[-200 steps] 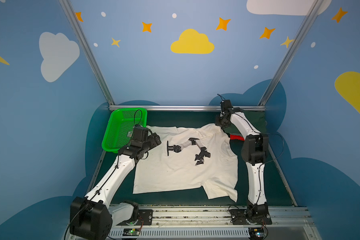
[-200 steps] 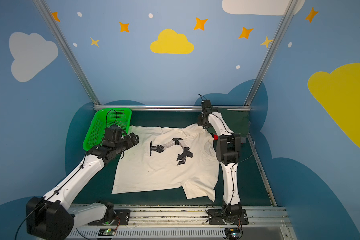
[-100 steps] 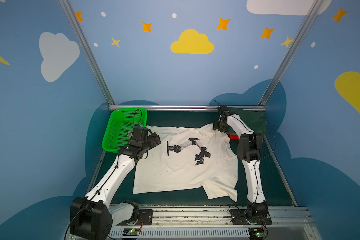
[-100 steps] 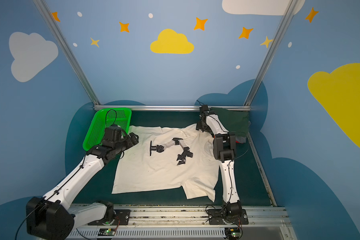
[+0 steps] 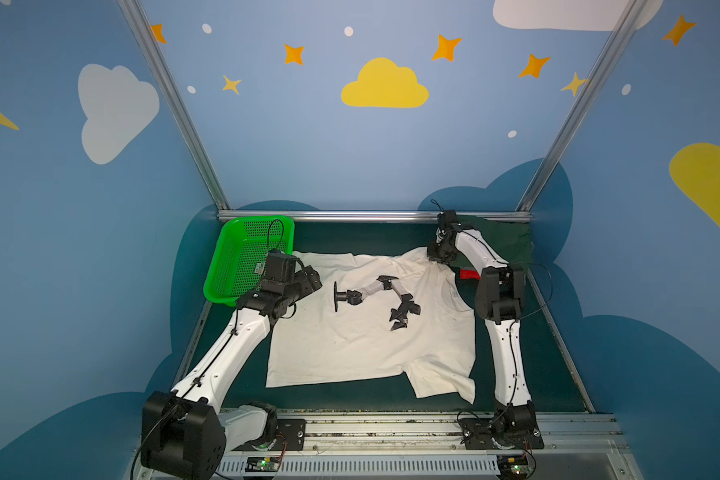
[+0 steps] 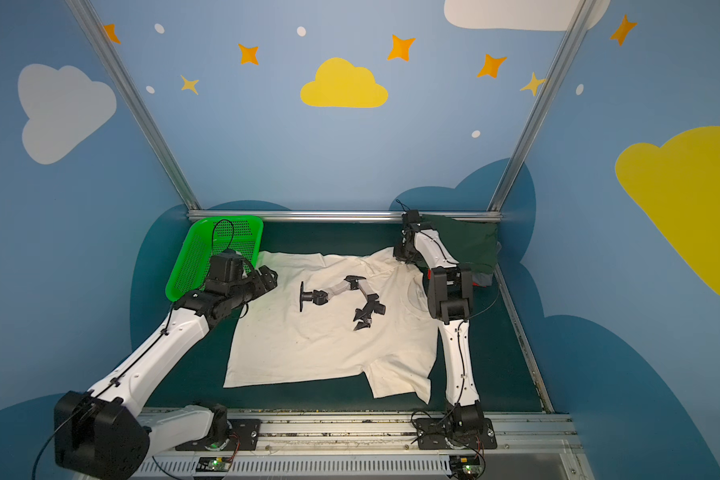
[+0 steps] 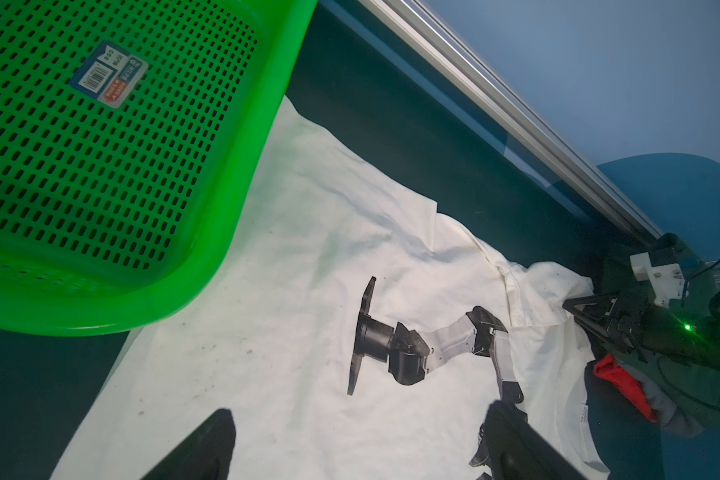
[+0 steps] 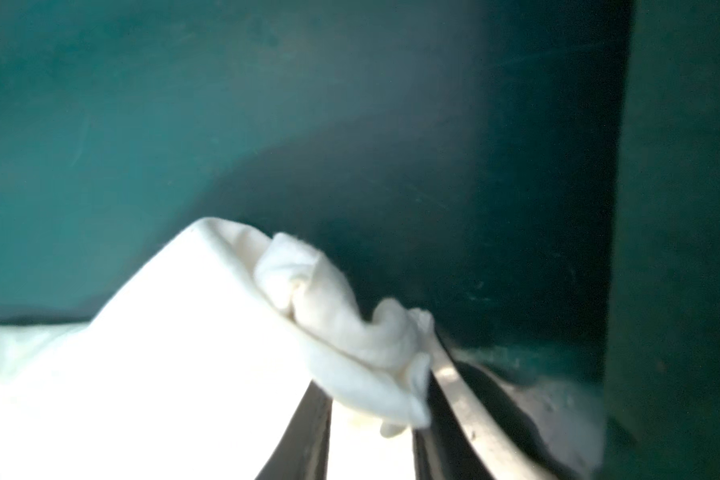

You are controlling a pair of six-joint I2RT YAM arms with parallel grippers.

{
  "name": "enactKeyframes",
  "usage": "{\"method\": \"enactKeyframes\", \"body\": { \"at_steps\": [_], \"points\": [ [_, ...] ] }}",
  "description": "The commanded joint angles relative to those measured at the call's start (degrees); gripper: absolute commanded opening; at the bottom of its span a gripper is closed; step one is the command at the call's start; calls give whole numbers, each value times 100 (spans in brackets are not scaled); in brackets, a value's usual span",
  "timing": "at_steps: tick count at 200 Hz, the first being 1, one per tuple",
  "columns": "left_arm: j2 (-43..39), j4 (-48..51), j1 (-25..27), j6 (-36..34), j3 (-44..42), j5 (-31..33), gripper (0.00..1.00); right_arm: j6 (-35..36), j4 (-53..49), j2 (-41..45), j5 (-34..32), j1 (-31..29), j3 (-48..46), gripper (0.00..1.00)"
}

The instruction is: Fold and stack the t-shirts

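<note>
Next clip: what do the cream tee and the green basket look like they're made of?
Cream tee: soft knit fabric, probably cotton, with a matte finish. It lies limp and wrinkled, with stitched hems and a flat printed graphic.
Green basket: rigid moulded plastic with a glossy finish. Its rim shines, and regular slots perforate the walls and floor.

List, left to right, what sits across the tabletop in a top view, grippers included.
green basket → left gripper → robot-arm print on the cream t-shirt → right gripper → folded dark green t-shirt
</note>
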State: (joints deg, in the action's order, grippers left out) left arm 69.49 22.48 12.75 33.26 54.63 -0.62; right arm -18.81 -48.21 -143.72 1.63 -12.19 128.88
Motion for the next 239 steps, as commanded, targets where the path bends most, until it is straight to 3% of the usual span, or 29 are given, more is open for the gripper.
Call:
{"method": "enactKeyframes", "body": {
  "at_steps": [1,17,31,49,82,155,182,194,239],
  "points": [
    [67,-22,-35,-36,-5,1,92,103,78,99,-62,-20,24,23],
    [73,-37,-38,-31,-5,-8,92,136,-10,99,-175,-37,87,25],
    [74,-44,-40,-40,-4,-26,92,209,-117,101,-343,-56,154,36],
    [82,-61,-49,-39,-14,-34,92,270,-134,107,-421,-65,154,36],
    [108,-76,-53,-36,-13,-52,93,275,-145,142,-479,-106,181,21],
    [92,-57,-67,-30,-16,-90,93,275,-468,286,-919,-249,287,18],
    [99,-129,-80,-35,-75,-60,93,212,-542,402,-991,-249,230,9],
    [133,-137,-88,-24,-68,-74,92,219,-572,423,-1079,-250,225,0],
    [339,-230,-120,-30,1,-96,92,241,-693,505,-1266,-228,194,0]
  ]
}}
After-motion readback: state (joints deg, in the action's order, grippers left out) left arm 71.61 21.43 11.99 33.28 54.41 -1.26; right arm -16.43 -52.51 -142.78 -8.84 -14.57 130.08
